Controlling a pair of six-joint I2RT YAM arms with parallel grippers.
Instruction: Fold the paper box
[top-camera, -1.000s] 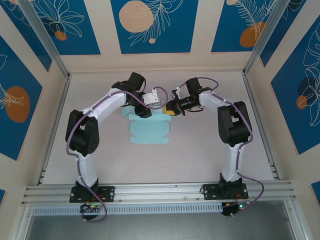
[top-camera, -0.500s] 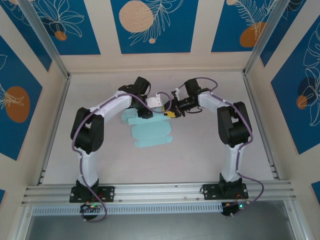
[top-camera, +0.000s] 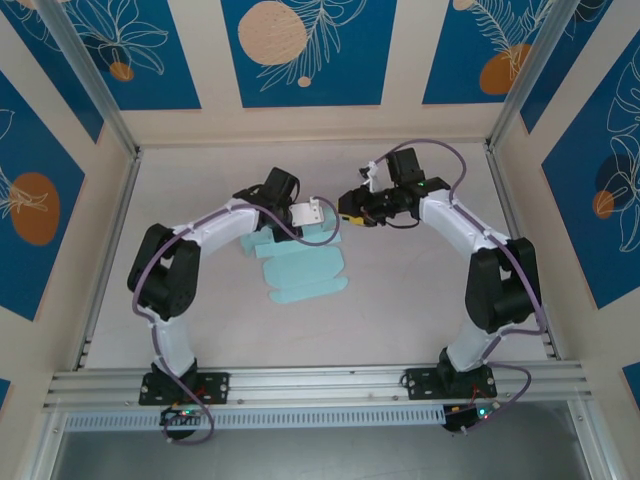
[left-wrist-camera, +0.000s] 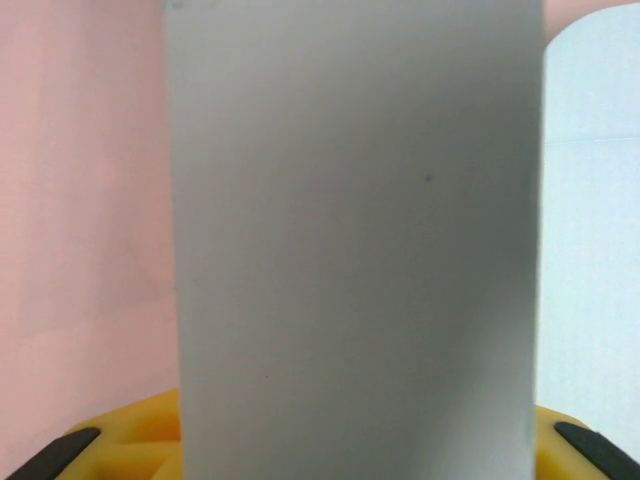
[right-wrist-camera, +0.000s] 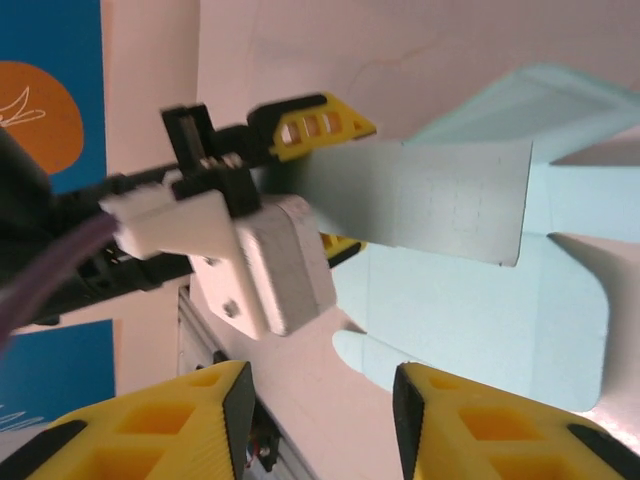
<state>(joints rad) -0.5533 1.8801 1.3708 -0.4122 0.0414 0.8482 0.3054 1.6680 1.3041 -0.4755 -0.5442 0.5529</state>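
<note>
Paper box: pale blue die-cut sheet, mostly flat on the desk, mid-desk and a bit left of centre. Its rounded end points toward the arm bases, and its flaps spread at the far end under the left wrist.

One panel is lifted off the desk. The right wrist view shows it as a flat greyish-blue rectangle sticking out tilted over the rest of the sheet. In the left wrist view the same panel stands close up in mid-frame, with yellow fingers poking out at its bottom corners.

Left claw: pinching that raised panel, one yellow finger above the card edge and one below, on the card. From above, its white wrist block sits over the far edge of the sheet.

Right claw: spread, with a wide gap between the two yellow fingers looking onto the desk and the sheet. From above, the right claw is just beside the left wrist on its right, pointing at it, at the sheet's far-right corner. It doesn't touch the card.
</note>
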